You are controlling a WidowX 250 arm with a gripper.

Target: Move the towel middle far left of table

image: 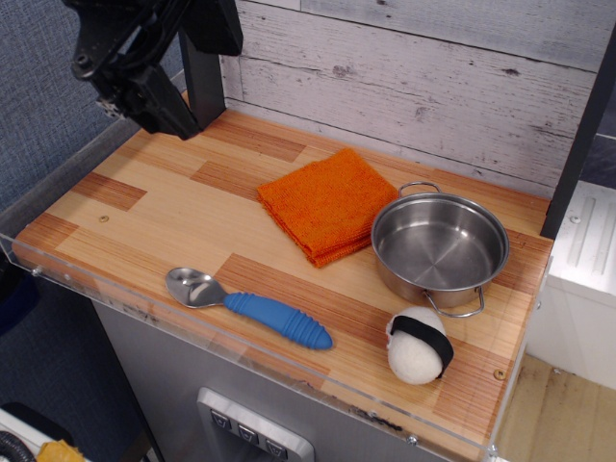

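Note:
The orange towel lies flat and folded on the wooden table, at the back middle, with its right corner touching the steel pot. My black gripper hangs over the table's far left corner, well to the left of the towel and above the surface. It holds nothing that I can see. Its fingers are open.
A spoon with a blue handle lies near the front edge. A white and black sushi toy sits at the front right. A clear acrylic rim runs along the table's front edge. A plank wall stands behind.

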